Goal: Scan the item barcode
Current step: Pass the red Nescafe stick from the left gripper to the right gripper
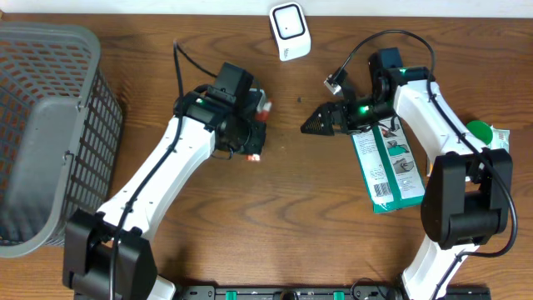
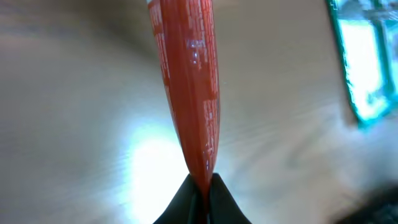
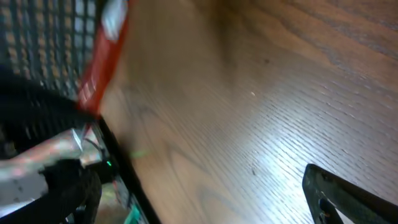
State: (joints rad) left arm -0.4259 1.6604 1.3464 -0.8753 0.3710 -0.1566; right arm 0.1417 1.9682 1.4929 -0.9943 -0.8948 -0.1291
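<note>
- Left gripper (image 2: 202, 186) clamped on the red packet (image 2: 189, 81), below-left of the scanner (image 1: 289, 31).
- Right gripper (image 1: 315, 125) wide, empty, below-right of scanner.
- Best approach, as judged: turn barcode face toward scanner, hold steady.

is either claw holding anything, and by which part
The left claw pinches the red packet by one narrow end. The right claw is open and holds nothing.

A red packet (image 2: 189, 93) with pale print is seen at the black left gripper (image 2: 203, 185); a green-and-white carton (image 1: 385, 171) beside the right gripper (image 1: 310, 125); brown wood-grained table (image 1: 291, 217).
</note>
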